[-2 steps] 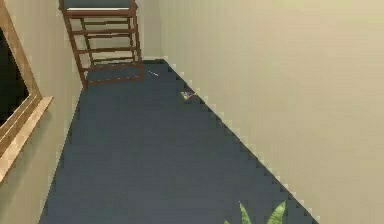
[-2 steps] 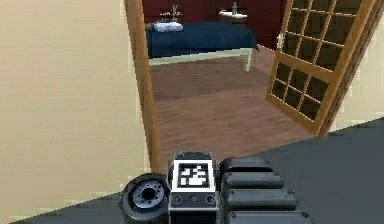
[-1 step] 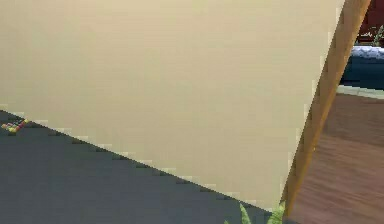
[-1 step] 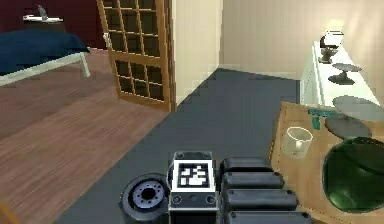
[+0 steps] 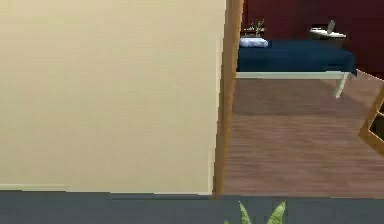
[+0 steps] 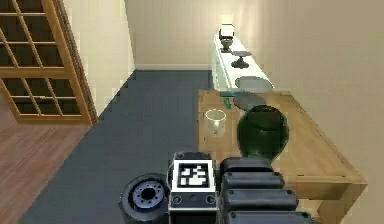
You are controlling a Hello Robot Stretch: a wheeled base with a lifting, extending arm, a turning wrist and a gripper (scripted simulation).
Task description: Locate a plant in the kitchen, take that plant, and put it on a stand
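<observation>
**Plant leaves low ahead; what the fingers hold is unreadable**

In the forward view, a cream wall point(image 5: 110, 90) takes the left and ends at a wooden door frame point(image 5: 230, 100). Past it, on wood flooring, stands a bed point(image 5: 295, 55) with a dark blue cover, and behind its pillow end we see a small potted plant point(image 5: 255, 27). At the bottom edge, over dark floor, green leaves point(image 5: 262, 212) of another plant poke up.

In the arm side view, a wooden worktop point(image 6: 310, 150) carries a dark green rounded pot point(image 6: 262, 130) with a clear glass point(image 6: 214, 120) just beside it. Farther out, a white shelf point(image 6: 222, 70) bears a goblet point(image 6: 228, 38). A paned wooden door point(image 6: 30, 60) stands at the left. At the bottom edge sits a white marker square point(image 6: 193, 177), and left of it a dark round body point(image 6: 145, 200). We cannot make out the fingers, nor tell whether they hold anything.
</observation>
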